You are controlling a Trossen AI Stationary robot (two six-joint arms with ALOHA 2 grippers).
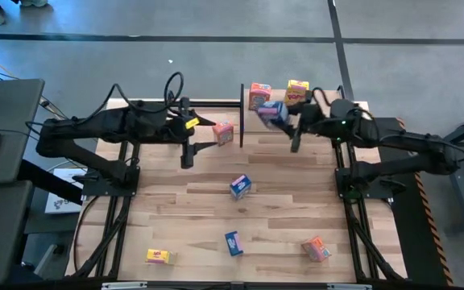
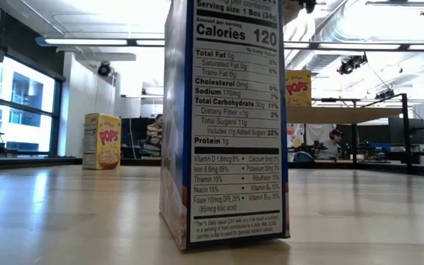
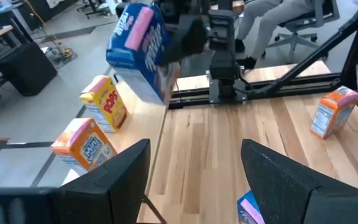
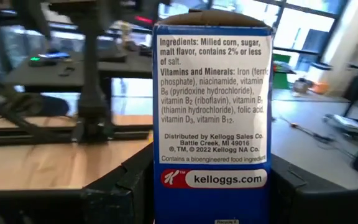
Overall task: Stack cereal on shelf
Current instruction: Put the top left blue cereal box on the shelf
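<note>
The right hand (image 1: 284,115) gripped a blue box (image 1: 271,111) and held it tilted in the air over the shelf (image 1: 321,97) at the far edge of the surface (image 1: 280,217). Its wrist view showed the box's ingredients panel (image 4: 211,118) filling the space between its fingers. From the left wrist view, the blue box (image 3: 137,46) hung above the shelf edge, clear of the two boxes standing there. Those were an orange box (image 1: 258,95) and a yellow box (image 1: 297,90), side by side on the shelf.

The left hand (image 1: 187,153) was released and empty, its fingers (image 3: 126,171) spread, hovering over the surface just beside a pink-orange box (image 1: 223,132) near the shelf's post.

Four more boxes lay well apart on the surface: a blue one (image 1: 240,187) near the middle, another blue one (image 1: 233,242) closer to the near edge, a yellow one (image 1: 158,256) at the near left, and an orange one (image 1: 316,249) at the near right.
</note>
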